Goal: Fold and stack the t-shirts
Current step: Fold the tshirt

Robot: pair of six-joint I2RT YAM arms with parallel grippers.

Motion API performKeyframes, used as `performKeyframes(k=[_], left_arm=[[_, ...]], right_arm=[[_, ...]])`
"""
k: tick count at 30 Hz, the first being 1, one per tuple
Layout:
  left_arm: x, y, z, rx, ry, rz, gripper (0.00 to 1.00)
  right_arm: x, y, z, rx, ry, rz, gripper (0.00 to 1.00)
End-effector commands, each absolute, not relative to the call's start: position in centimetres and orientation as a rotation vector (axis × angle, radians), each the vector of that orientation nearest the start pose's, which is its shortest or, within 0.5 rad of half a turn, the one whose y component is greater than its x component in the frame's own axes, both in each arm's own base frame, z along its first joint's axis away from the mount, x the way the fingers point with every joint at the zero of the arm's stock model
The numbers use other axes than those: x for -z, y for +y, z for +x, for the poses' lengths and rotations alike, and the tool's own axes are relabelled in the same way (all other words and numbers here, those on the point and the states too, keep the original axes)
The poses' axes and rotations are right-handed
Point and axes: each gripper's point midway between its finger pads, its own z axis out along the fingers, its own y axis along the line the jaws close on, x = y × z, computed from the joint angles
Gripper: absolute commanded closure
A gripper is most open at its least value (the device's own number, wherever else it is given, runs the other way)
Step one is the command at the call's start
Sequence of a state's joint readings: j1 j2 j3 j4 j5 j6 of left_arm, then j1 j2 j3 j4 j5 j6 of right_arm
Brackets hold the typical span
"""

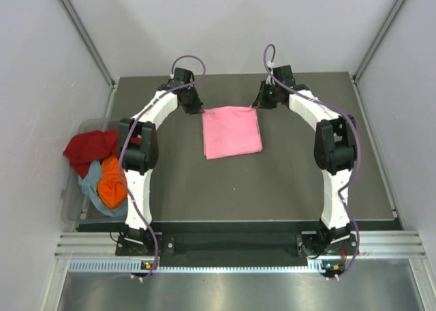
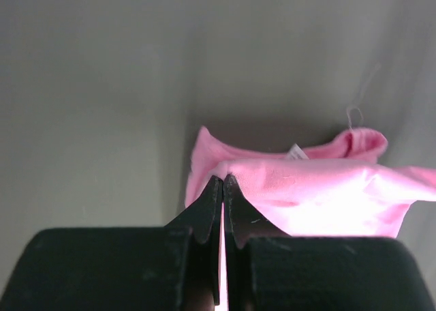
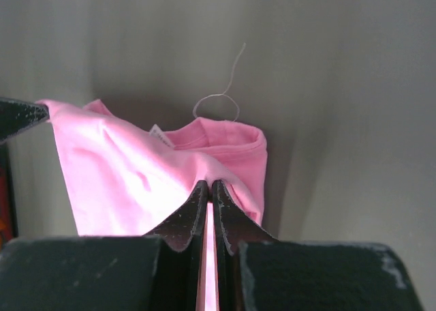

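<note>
The pink t-shirt [image 1: 231, 131] lies folded in a rough square at the middle back of the table. My left gripper [image 1: 196, 110] is shut on its far left corner; the left wrist view shows the pink cloth [image 2: 306, 188] pinched between the fingertips, white neck label [image 2: 296, 152] behind. My right gripper [image 1: 261, 101] is shut on the far right corner; the right wrist view shows pink cloth [image 3: 136, 181] in its tips. The dark red t-shirt [image 1: 88, 147], orange t-shirt [image 1: 112, 183] and grey-blue t-shirt [image 1: 95, 191] lie crumpled at the left.
A clear plastic bin [image 1: 71, 202] at the table's left edge holds the crumpled shirts. The dark table mat [image 1: 272, 181] stretches in front of the pink shirt. White walls enclose the back and sides. A loose thread [image 3: 225, 96] sticks up from the collar.
</note>
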State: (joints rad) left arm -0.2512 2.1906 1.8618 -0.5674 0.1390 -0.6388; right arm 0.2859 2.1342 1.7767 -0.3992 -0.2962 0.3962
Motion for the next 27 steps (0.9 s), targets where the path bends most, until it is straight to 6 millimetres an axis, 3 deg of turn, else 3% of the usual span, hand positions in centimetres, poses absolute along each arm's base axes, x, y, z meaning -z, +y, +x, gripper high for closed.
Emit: performKeyframes(k=[1, 5, 9, 10, 11, 12, 13, 14, 15, 16, 17, 19, 20, 23, 27], left_arm=[[-10.4, -18.6, 55.7, 0.618, 2.401, -0.370, 1.00], [-9.4, -18.9, 57.0, 0.661, 2.378, -0.337, 0.98], [-9.5, -16.2, 57.5, 0.479, 2.391, -0.377, 0.79], [-10.9, -15.1, 57.7, 0.407, 2.357, -0.382, 0.75], [-10.7, -14.8, 57.2, 0.385, 2.365, -0.377, 0.70], [-11.3, -14.7, 57.0, 0.382, 2.351, -0.361, 0.69], [-13.1, -14.7, 56.6, 0.387, 2.323, -0.334, 0.69], [-12.4, -14.9, 55.5, 0.384, 2.350, -0.322, 0.69], [-13.0, -15.3, 55.2, 0.397, 2.333, -0.306, 0.69], [-14.7, -15.9, 54.7, 0.425, 2.297, -0.273, 0.69], [-13.6, -17.0, 53.2, 0.482, 2.334, -0.240, 0.69], [-15.2, -18.8, 52.4, 0.595, 2.291, -0.198, 0.68], [-14.2, -20.0, 51.0, 0.652, 2.325, -0.172, 0.68], [-13.5, -21.9, 49.8, 0.724, 2.332, -0.119, 0.68], [-11.2, -22.3, 50.5, 0.720, 2.347, -0.113, 0.68]], right_arm=[[-13.9, 22.5, 55.1, -0.777, 2.250, -0.041, 0.99], [-12.4, 22.8, 56.4, -0.820, 2.235, -0.005, 0.89], [-12.4, 23.0, 57.0, -0.869, 2.234, -0.064, 0.63], [-13.1, 22.6, 56.8, -0.872, 2.231, -0.080, 0.60], [-13.4, 22.3, 56.4, -0.856, 2.237, -0.110, 0.57], [-13.3, 21.8, 55.5, -0.850, 2.263, -0.120, 0.47], [-13.8, 21.2, 54.1, -0.844, 2.274, -0.127, 0.44], [-13.8, 21.0, 53.2, -0.839, 2.278, -0.151, 0.42], [-15.7, 21.1, 52.0, -0.859, 2.243, -0.183, 0.40], [-14.0, 21.0, 50.3, -0.877, 2.291, -0.188, 0.39], [-13.8, 21.0, 49.3, -0.888, 2.299, -0.208, 0.38], [-13.4, 21.2, 46.8, -0.921, 2.324, -0.242, 0.35], [-13.2, 21.1, 46.3, -0.911, 2.329, -0.261, 0.34], [-12.1, 20.6, 44.4, -0.895, 2.375, -0.292, 0.33], [-10.1, 20.5, 43.4, -0.889, 2.426, -0.317, 0.34]])
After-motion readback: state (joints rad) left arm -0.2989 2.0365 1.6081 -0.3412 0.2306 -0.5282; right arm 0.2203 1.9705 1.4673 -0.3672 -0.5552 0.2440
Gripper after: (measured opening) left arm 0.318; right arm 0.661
